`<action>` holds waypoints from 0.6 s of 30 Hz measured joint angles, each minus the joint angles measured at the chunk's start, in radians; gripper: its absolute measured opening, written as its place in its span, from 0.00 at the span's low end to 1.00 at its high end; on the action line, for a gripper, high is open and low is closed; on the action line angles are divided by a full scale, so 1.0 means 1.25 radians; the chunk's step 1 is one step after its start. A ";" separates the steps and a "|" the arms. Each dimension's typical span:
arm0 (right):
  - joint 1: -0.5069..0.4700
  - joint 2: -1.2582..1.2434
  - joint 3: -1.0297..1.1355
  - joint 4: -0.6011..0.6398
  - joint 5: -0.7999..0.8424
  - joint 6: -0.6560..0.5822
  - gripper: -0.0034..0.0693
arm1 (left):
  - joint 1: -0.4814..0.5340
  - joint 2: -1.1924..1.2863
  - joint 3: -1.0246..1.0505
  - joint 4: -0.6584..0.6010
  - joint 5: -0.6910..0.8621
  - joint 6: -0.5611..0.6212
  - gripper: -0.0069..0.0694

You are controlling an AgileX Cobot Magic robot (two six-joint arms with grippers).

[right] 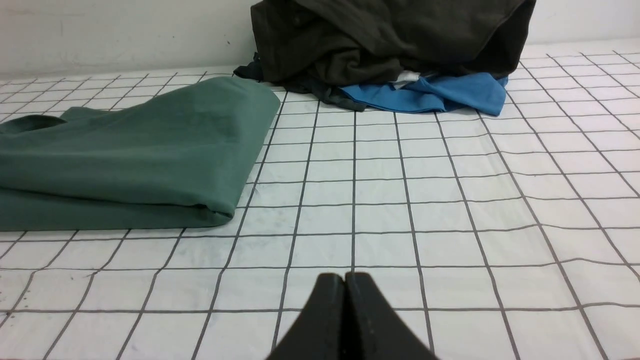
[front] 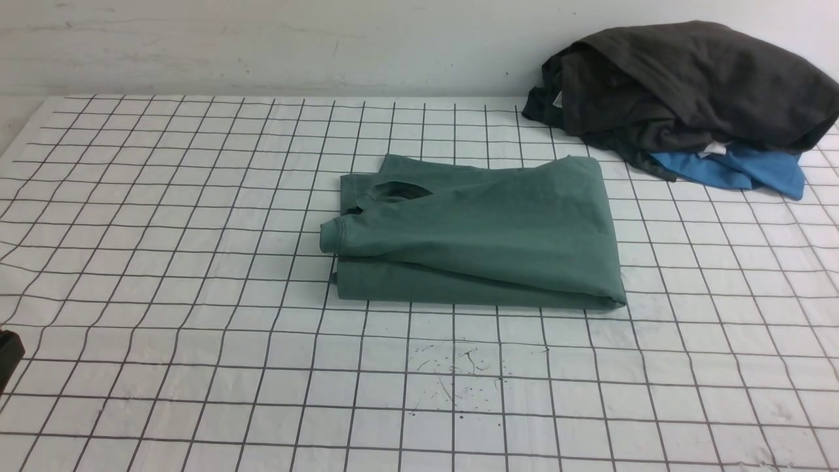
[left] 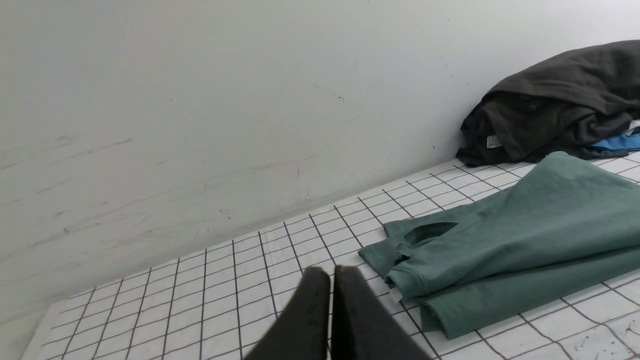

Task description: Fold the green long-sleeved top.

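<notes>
Green long-sleeved top (front: 478,236): folded compact rectangle, mid-table, apparently finished; left gripper (left: 331,274) and right gripper (right: 345,280) clear, jaws together, empty.

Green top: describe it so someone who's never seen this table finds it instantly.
On the white grid-lined table, look near the middle, ahead of the wall-side heap at the far right. The green long-sleeved top lies there alone, folded into a flat rectangle with a cuff showing. Unlike the crumpled dark garment and the blue garment beneath it, it is sage green and neatly folded.
</notes>
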 joint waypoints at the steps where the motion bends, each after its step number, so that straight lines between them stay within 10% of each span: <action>1: 0.000 0.000 0.000 0.000 0.000 0.000 0.03 | 0.000 0.000 0.000 0.000 0.000 0.000 0.08; 18: 0.000 0.000 0.000 -0.001 0.001 0.000 0.03 | 0.000 -0.004 0.012 0.001 -0.010 0.000 0.08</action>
